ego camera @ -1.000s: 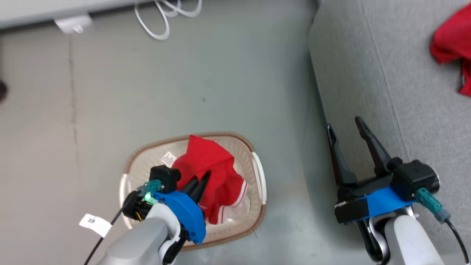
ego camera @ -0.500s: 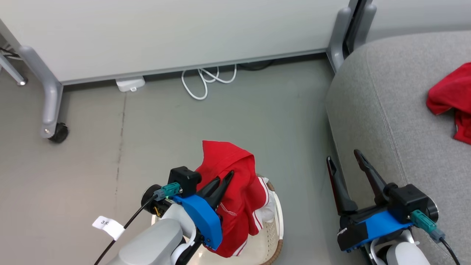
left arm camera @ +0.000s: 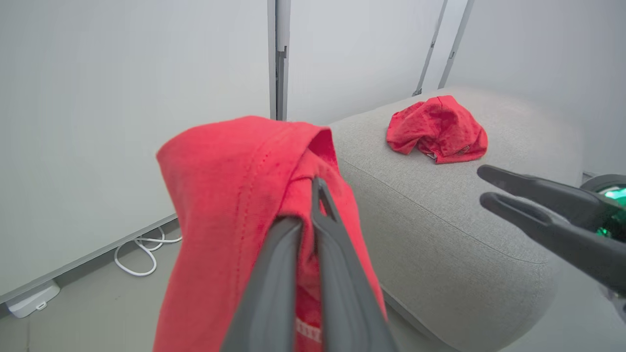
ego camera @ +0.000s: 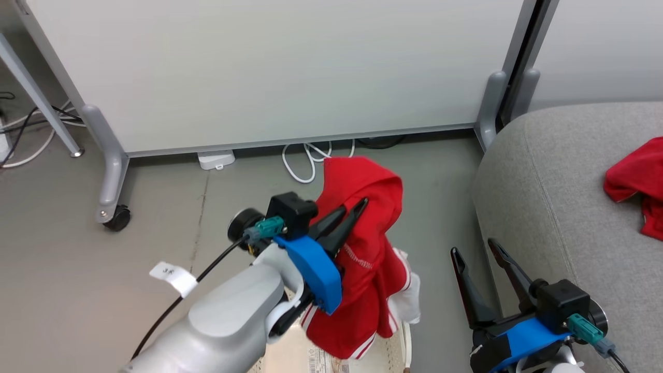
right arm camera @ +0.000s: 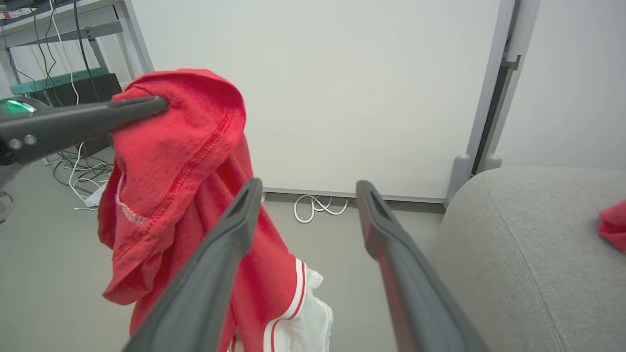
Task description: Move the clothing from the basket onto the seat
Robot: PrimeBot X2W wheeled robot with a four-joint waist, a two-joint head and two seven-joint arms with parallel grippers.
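Observation:
My left gripper (ego camera: 355, 207) is shut on a bright red garment (ego camera: 373, 248) with white stripe trim, which hangs in the air above the basket (ego camera: 405, 344). Only the basket's cream wall peeks in at the bottom edge. The left wrist view has the fabric (left arm camera: 234, 186) draped over the closed fingers (left arm camera: 327, 234). A second red garment (ego camera: 634, 181) lies crumpled on the light-grey seat (ego camera: 559, 207) at the right. My right gripper (ego camera: 474, 248) is open and empty, beside the seat's near edge. In the right wrist view the held garment (right arm camera: 181, 161) hangs left of the spread fingers (right arm camera: 230, 234).
A white partition panel (ego camera: 269, 67) on grey feet, one with a castor (ego camera: 118, 217), stands behind the grey floor. A looped white cable (ego camera: 311, 160) and a white adapter (ego camera: 215, 159) lie at its base. A paper tag (ego camera: 173, 277) hangs on my left arm's cable.
My left gripper has lifted the red garment up out of the basket and a little rightward. The camera has tilted up, so the basket has slid to the bottom edge. The right gripper stays open.

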